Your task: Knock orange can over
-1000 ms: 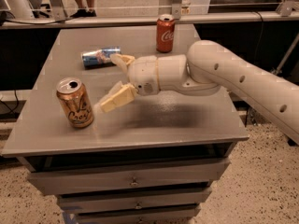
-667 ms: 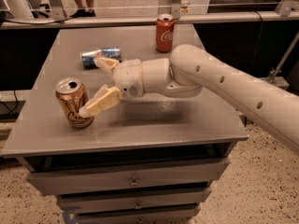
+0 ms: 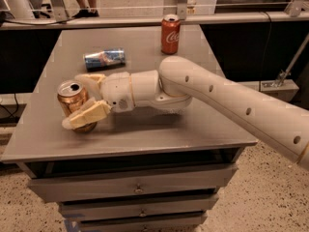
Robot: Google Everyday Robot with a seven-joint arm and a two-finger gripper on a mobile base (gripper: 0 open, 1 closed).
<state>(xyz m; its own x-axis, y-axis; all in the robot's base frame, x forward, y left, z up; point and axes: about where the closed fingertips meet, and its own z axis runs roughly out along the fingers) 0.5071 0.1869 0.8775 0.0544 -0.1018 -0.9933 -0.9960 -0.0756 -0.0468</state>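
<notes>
The orange can [image 3: 69, 99], copper-coloured with a silver top, stands at the front left of the grey table [image 3: 145, 134]. My gripper [image 3: 73, 101] is open and straddles it. One cream finger [image 3: 88, 115] lies across the can's front and touches it. The other finger [image 3: 90, 79] is behind the can. The white arm reaches in from the right.
A blue and silver can [image 3: 105, 59] lies on its side behind the gripper. A red cola can [image 3: 170, 34] stands upright at the table's back. Drawers sit below the table's front edge. People's legs stand beyond the far rail.
My gripper has moved left across the table to the orange can, and its fingers now sit on either side of it. The can has not shifted and still stands upright.
</notes>
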